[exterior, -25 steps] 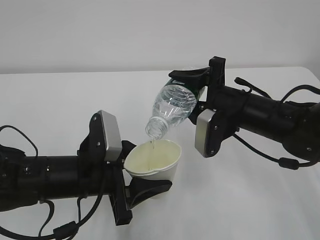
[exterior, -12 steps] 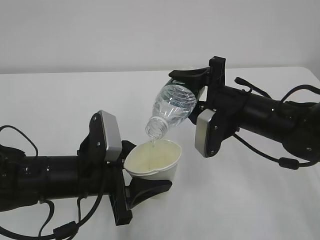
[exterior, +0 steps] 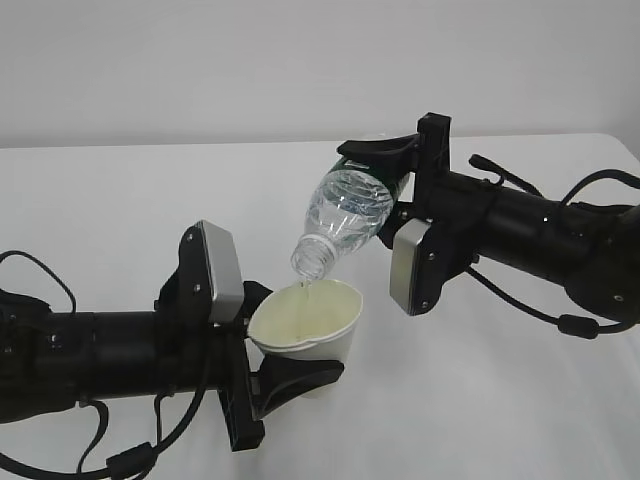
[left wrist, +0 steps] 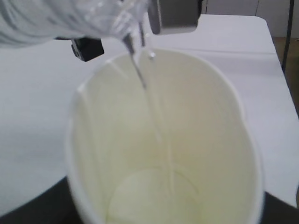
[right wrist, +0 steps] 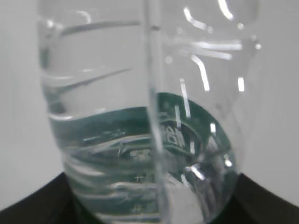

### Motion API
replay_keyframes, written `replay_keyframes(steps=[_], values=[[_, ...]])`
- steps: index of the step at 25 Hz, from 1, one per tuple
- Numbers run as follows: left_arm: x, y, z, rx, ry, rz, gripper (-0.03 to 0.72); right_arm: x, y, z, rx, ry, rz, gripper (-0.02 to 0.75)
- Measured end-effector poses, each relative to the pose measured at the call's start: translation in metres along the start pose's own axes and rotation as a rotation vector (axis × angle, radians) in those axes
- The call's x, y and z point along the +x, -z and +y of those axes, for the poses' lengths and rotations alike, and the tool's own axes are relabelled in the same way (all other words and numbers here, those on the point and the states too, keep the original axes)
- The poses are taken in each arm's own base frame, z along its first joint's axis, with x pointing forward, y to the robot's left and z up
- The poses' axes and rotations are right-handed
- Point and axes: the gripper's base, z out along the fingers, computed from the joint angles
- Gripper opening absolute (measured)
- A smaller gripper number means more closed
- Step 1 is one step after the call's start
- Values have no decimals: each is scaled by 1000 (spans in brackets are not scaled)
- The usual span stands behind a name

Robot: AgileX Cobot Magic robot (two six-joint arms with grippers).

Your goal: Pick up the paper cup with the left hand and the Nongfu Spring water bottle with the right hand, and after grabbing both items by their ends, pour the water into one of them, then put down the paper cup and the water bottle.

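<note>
The white paper cup (exterior: 318, 338) is held upright and slightly tilted just above the table, with my left gripper (exterior: 300, 332) shut on its sides. Its cream inside (left wrist: 196, 140) fills the left wrist view, squeezed into an oval. Above and to the right, the clear Nongfu Spring water bottle (exterior: 348, 210) is tipped neck-down. My right gripper (exterior: 386, 185) is shut on its base end by the green label. A thin stream of water (exterior: 304, 286) falls from the neck into the cup (left wrist: 140, 70). The right wrist view looks along the bottle (right wrist: 149, 116), which has water inside.
The white table (exterior: 480, 400) stretches all round, with a pale wall behind. Black cables loop off both arms, one at the right (exterior: 570, 325) and one at the lower left (exterior: 125, 462). The table's far right corner (exterior: 620, 140) is in view.
</note>
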Motion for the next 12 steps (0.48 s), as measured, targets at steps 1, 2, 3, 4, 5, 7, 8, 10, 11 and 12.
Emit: replay_keyframes(steps=[1, 2, 3, 4, 5, 7, 8, 10, 11, 12], values=[[0, 0, 0, 0, 0, 0, 428, 0, 0, 0, 0, 0, 0, 456], [0, 0, 0, 0, 0, 0, 428, 0, 0, 0, 0, 0, 0, 456], [0, 0, 0, 0, 0, 0, 428, 0, 0, 0, 0, 0, 0, 456], [0, 0, 0, 0, 0, 0, 428, 0, 0, 0, 0, 0, 0, 456], [0, 0, 0, 0, 0, 0, 428, 0, 0, 0, 0, 2, 0, 456], [0, 0, 0, 0, 0, 0, 428, 0, 0, 0, 0, 2, 0, 456], [0, 0, 0, 0, 0, 0, 428, 0, 0, 0, 0, 2, 0, 456], [0, 0, 0, 0, 0, 2, 428, 0, 0, 0, 0, 3, 0, 456], [0, 0, 0, 0, 0, 2, 428, 0, 0, 0, 0, 3, 0, 456], [0, 0, 0, 0, 0, 2, 428, 0, 0, 0, 0, 4, 0, 456]])
